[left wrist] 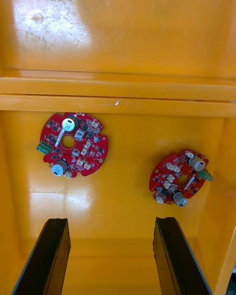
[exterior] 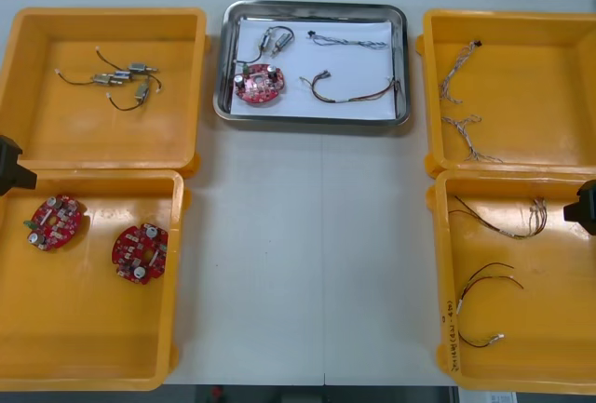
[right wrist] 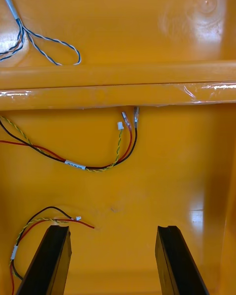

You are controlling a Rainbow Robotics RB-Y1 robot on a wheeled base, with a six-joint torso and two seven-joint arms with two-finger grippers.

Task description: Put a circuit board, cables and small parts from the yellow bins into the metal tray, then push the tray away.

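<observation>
The metal tray (exterior: pixel 312 118), white inside, sits at the far middle of the table. In it lie a round red circuit board (exterior: pixel 258 84), a small metal part (exterior: pixel 277 41) on a black cable, a twisted blue and white cable (exterior: pixel 349 43) and a red and yellow cable (exterior: pixel 354 94). My left gripper (left wrist: pixel 112 223) hangs open over the near left bin (exterior: pixel 84 329), short of two circuit boards (left wrist: pixel 73 145) (left wrist: pixel 179 178). My right gripper (right wrist: pixel 112 231) is open over the near right bin (exterior: pixel 540 338), with red and yellow cables (right wrist: pixel 98 164) (right wrist: pixel 39 223) ahead of and beside its fingers.
The far left bin (exterior: pixel 121 133) holds several small metal parts (exterior: pixel 121 79) on black leads. Twisted blue and white cables (exterior: pixel 461 96) lie in the far right bin (exterior: pixel 540 77). Bare table (exterior: pixel 312 254) runs between the bins, in front of the tray.
</observation>
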